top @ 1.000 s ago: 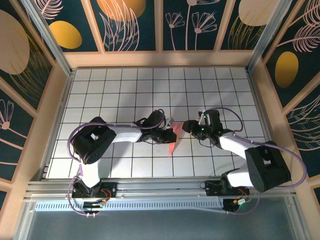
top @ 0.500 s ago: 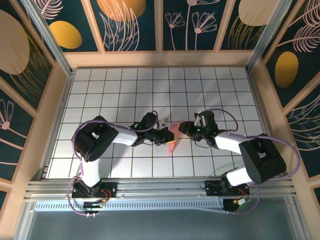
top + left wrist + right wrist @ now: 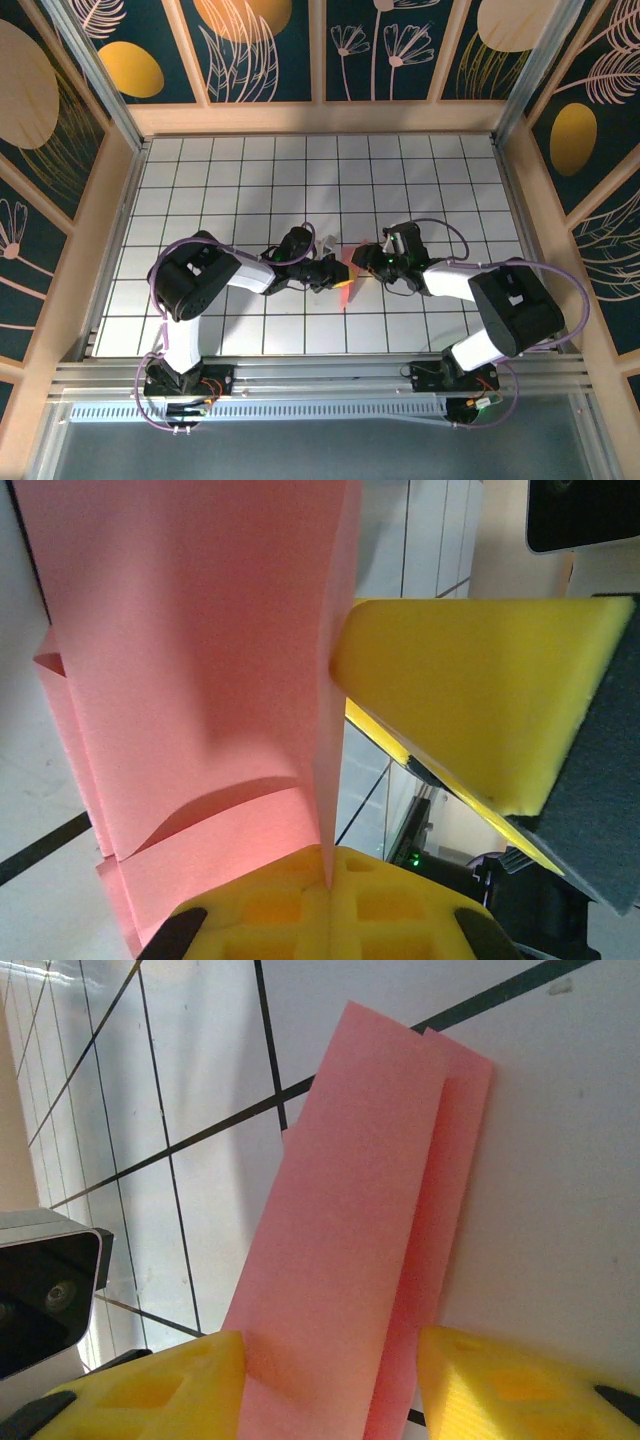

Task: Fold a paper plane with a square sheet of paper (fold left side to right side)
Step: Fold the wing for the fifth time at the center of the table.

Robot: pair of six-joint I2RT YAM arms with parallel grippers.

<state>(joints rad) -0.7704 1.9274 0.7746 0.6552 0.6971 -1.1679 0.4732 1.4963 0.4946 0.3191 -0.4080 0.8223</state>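
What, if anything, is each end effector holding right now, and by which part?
The left end effector pinches the folded pink paper by the edge of a raised flap; the right end effector straddles it, open.

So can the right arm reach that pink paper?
Probably yes: the folded pink paper lies between the open fingers of the right gripper, nothing blocking, though the left gripper is clamped on it.

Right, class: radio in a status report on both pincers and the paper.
Left pincer shut on folded pink paper. Right pincer open, straddling it.
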